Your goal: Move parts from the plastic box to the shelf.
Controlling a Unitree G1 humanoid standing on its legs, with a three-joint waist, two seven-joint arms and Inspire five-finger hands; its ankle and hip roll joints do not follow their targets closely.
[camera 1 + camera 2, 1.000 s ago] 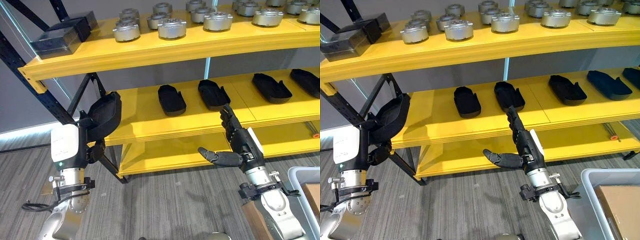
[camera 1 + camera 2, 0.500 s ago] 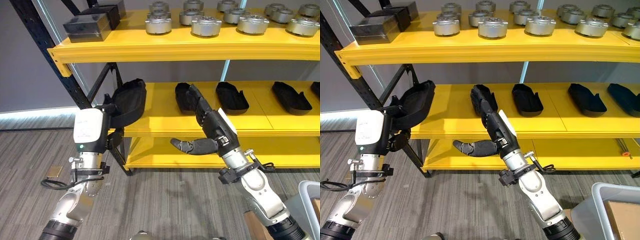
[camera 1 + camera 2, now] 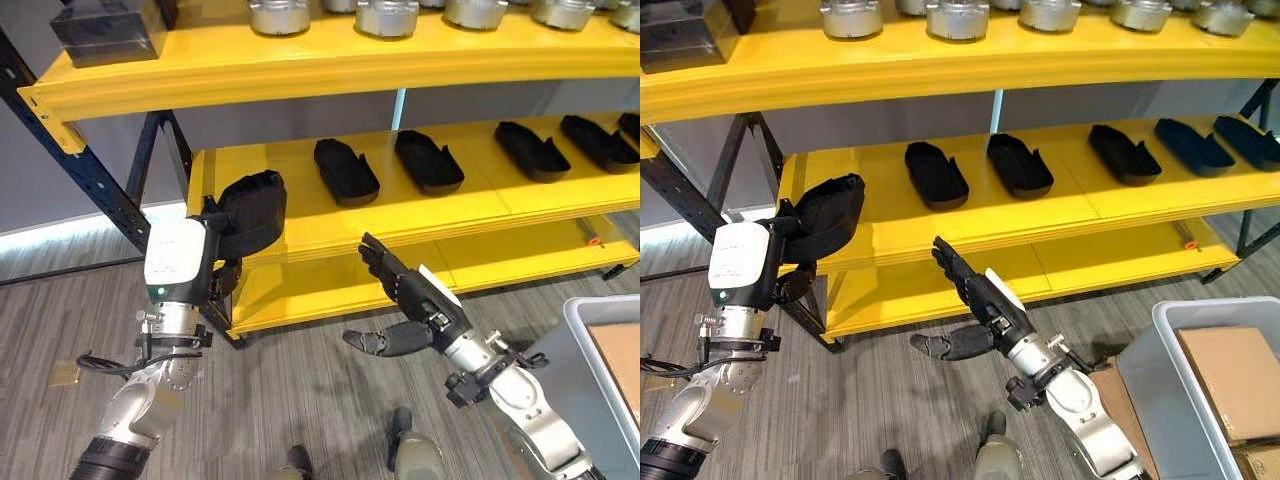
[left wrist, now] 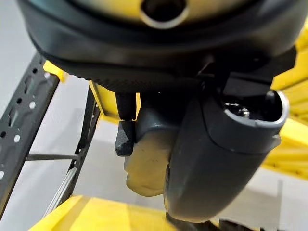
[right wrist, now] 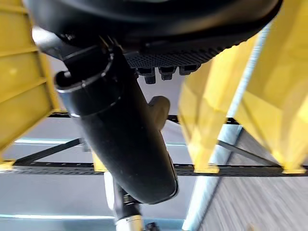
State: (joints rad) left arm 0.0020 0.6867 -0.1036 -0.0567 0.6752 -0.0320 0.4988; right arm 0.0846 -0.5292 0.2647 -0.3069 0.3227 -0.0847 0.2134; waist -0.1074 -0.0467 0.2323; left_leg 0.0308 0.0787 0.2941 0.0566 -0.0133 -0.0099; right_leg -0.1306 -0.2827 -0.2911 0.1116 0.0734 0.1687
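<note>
Floor (image 3: 320, 400): you have grey wood-grain planks running under the whole scene.
Wall (image 3: 70, 160): you see a plain grey surface behind the frame, with a pale lit strip where it meets the floor.
Round metal housings (image 3: 958, 18): you can count a row of silver, disc-shaped pieces along the top level, their upper parts cut off by the edge.
Black blocks (image 3: 105, 25): you find dark rectangular blocks at the top level's left end.
Cardboard (image 3: 1230, 370): you see a brown sheet lying flat at lower right, with a second brown piece just beside it below.
</note>
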